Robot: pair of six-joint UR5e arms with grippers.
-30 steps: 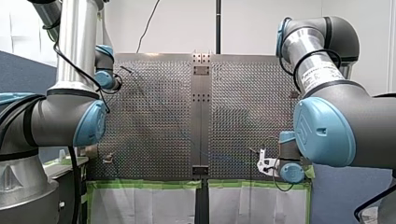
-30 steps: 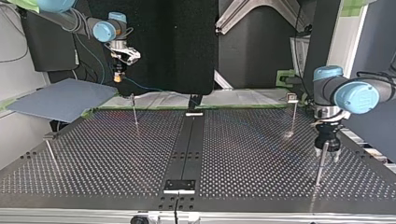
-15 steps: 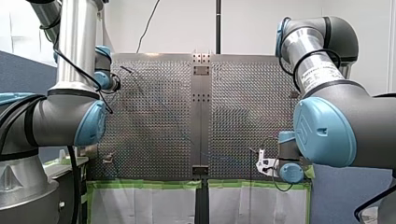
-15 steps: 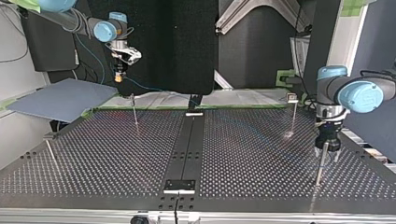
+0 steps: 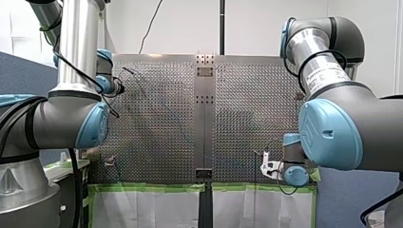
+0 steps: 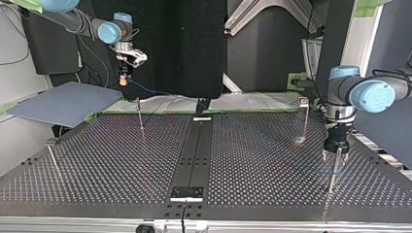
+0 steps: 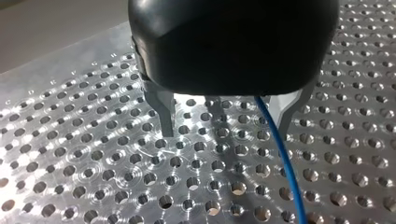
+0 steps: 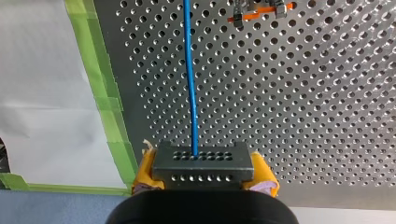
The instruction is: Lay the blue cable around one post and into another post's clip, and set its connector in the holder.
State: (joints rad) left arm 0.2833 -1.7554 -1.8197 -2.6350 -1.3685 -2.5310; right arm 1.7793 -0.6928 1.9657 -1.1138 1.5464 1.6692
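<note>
silver perforated metal table | green tape strip along table's edge | white sheet just beyond tape | 1 grey-blue flat board at top view's left, by table's far corner | 1 black upright pole behind table

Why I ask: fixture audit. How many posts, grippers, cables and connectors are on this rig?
Posts: 4
Grippers, my left gripper and my right gripper: 2
Blue cable: 1
Connector: 1
Total: 8

Perforated table — thin posts, centre strip.
</note>
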